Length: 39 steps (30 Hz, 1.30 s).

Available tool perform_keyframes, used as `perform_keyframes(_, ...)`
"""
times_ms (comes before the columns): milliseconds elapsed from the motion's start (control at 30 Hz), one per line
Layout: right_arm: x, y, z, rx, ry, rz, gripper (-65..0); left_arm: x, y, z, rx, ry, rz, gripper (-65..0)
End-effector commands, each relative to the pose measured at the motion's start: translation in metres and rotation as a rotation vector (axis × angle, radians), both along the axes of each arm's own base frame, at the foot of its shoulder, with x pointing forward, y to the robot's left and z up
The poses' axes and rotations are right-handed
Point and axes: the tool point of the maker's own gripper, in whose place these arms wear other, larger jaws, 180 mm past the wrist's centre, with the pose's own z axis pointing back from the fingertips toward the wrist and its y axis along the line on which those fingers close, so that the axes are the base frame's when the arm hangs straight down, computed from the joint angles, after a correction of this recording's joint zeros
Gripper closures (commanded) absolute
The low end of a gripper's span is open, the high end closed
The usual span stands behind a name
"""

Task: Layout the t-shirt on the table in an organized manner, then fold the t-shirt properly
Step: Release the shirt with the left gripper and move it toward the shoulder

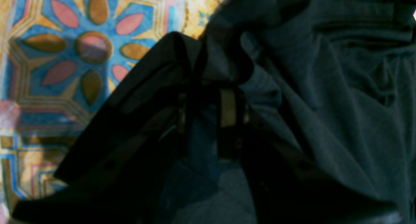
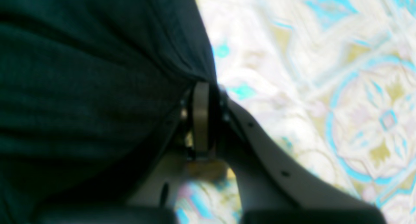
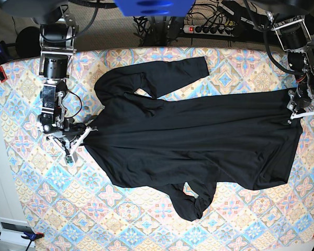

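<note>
Pinching a fold of black cloth between closed jaws, the right gripper (image 2: 208, 97) holds the t-shirt (image 3: 199, 144) at its neck-and-shoulder end, while the left gripper (image 1: 208, 87) is still part open over the hem edge at the opposite end. Between the two grippers the garment runs in one taut band across the table (image 3: 146, 225), which I judge is the point of the right gripper's hold: pulling on that end smooths the body before any fold. Away from that stretched line the cloth is less orderly; one long sleeve (image 3: 172, 73) lies bent beyond the body on the far side, and the other sleeve (image 3: 193, 201) curls in a loop on the near side, both needing straightening.
</note>
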Motion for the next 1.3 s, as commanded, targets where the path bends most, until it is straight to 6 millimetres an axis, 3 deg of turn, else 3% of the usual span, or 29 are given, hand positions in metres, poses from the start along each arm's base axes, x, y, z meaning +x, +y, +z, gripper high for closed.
perform_keyframes(0, 0.012, -0.026, 0.02, -0.038, -0.053, -0.04, 0.0, 0.004, 0.004, 0.01, 0.008, -0.01, -0.009, -12.8)
perform_keyframes(233, 0.009, -0.063, 0.031, -0.038, -0.078, -0.134, 0.0, 0.022, -0.017, 0.031, 0.057, -0.056, -0.107, -12.9)
perform_keyframes(900, 0.009, -0.079, 0.037, -0.054, -0.089, -0.161, 0.0, 0.021, -0.019, 0.033, 0.06, -0.061, -0.115, -13.1)
perform_keyframes(1100, 0.018, -0.092, 0.053, -0.062, -0.121, -0.184, 0.0, 0.021, -0.02, 0.033, 0.058, -0.062, -0.119, -13.1)
perform_keyframes(1133, 0.02, -0.096, 0.057, -0.058, -0.133, -0.199, 0.0, 0.022, -0.023, 0.033, 0.058, -0.061, -0.129, -13.1)
perform_keyframes(1267, 0.02, -0.106, 0.062, -0.052, -0.146, -0.229, 0.0, 0.036, -0.071, 0.038, 0.046, -0.061, -0.342, -13.2)
